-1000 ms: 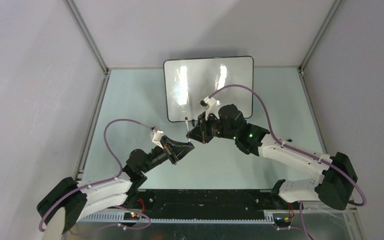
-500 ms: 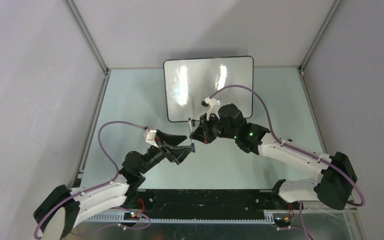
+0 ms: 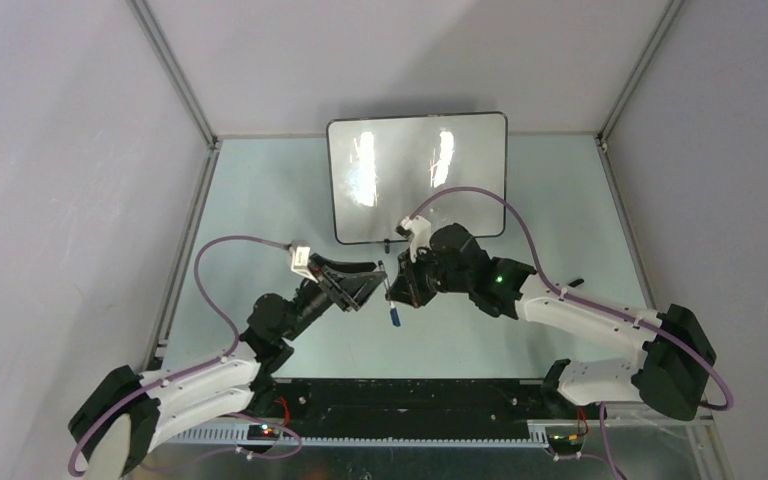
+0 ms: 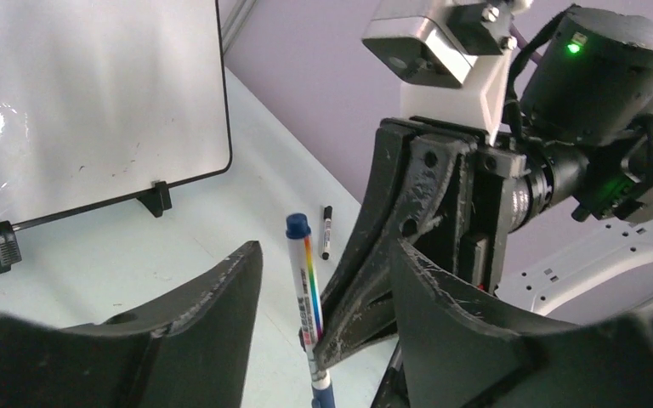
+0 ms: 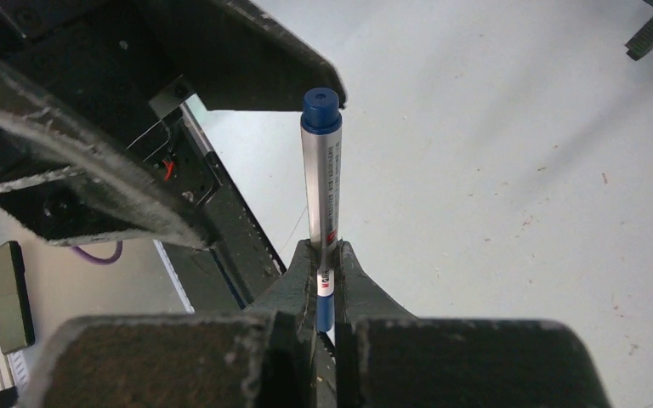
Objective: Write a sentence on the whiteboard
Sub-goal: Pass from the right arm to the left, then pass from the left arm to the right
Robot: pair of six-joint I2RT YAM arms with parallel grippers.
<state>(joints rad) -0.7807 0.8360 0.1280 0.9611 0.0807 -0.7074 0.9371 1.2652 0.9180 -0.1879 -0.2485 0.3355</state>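
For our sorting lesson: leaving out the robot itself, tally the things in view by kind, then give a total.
Glossy white rectangular whiteboard with black rim: 1
Marker pens: 2 (silver blue-capped marker, thin black marker)
Total: 3

The left tool (image 3: 371, 285), clamped shut a second ago, now has its jaws apart and sits farther from the near edge. The right tool (image 3: 391, 290) has pulled back from the whiteboard (image 3: 415, 190), bringing the marker (image 3: 395, 312) along.
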